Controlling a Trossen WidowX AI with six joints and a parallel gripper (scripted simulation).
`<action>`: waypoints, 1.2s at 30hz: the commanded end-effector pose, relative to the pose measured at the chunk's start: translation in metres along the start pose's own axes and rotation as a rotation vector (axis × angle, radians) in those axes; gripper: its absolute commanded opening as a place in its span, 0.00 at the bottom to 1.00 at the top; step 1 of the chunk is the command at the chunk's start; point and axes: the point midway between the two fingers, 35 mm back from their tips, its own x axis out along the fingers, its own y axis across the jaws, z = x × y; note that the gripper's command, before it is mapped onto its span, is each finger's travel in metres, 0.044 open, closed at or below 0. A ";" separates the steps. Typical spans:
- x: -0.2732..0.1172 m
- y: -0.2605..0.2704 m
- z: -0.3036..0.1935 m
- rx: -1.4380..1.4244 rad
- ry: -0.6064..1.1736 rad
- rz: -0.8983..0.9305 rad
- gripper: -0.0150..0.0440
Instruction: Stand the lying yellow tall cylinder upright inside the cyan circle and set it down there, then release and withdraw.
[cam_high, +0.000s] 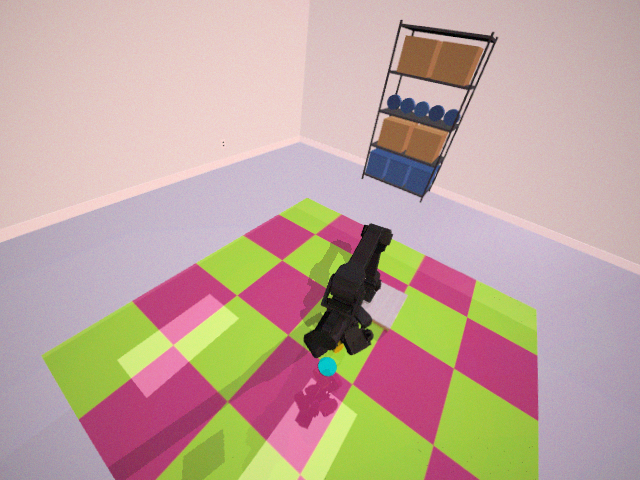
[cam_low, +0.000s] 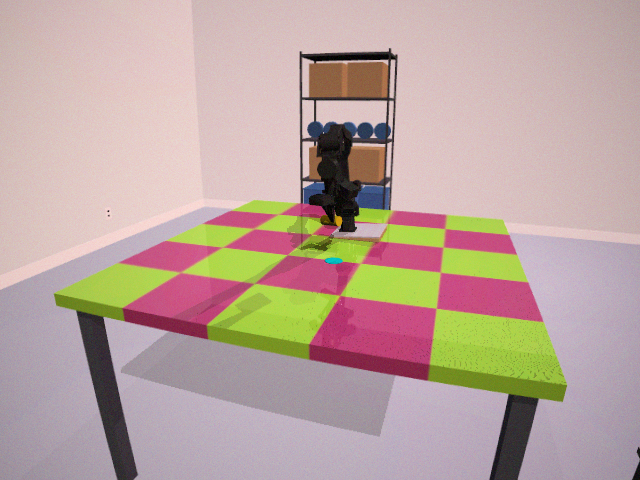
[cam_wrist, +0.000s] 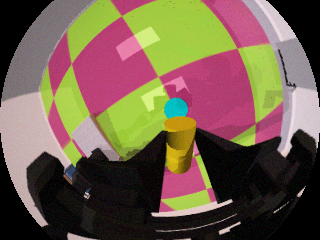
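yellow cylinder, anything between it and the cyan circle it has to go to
Nothing visible does. The tool is shut on the yellow cylinder, and in the wrist view the cyan circle lies just beyond its far end, with only bare checkered table between them.

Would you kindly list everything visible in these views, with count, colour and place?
yellow cylinder: one, yellow, held between the tool's fingers, short of the circle
cyan circle: one, cyan, flat on the table just ahead of the tool
table: one, green and magenta checks, dark legs
grey plate: one, pale grey, under the arm's base
shelf rack: one, black, against the far wall
cardboard boxes: four, brown, top and third shelves
round objects: five, dark blue, second shelf
bins: blue, bottom shelf; count unclear
arm: one, black, bent down over the table
tool: one, black, shut on the cylinder
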 end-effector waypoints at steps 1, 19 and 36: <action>0.003 0.001 -0.001 -0.005 -0.021 0.019 0.43; 0.013 0.004 -0.001 -0.023 -0.126 0.088 0.43; 0.021 0.007 -0.001 -0.037 -0.232 0.141 0.43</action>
